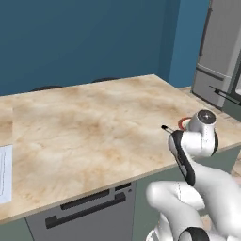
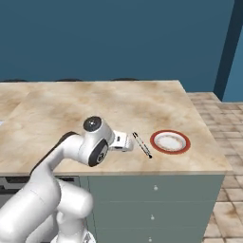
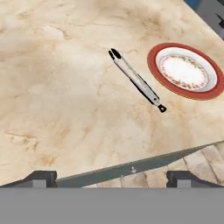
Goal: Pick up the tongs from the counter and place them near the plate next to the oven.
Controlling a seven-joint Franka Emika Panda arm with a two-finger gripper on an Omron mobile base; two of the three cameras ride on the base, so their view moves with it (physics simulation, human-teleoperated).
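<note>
Marbled beige surface (image 2: 95,109) under a blue wall, tongs down beside the plate.
Big to small: surface runs wide w/ grey-green cabinets below, oven front (image 1: 80,209) under its near edge in left base view. White arm reaches over the front edge, gripper (image 2: 124,142) just left of the tongs, jaws spread wide apart, nothing between them; both dark fingertips (image 3: 41,177) poke up at bottom of hand view, well apart. Plate (image 3: 154,61), red-orange rim, pale centre, sits flat near the surface's right front corner. Tongs (image 3: 136,81) lie flat on the surface, diagonal, just left of the plate, close but not touching, black tips at both ends.
</note>
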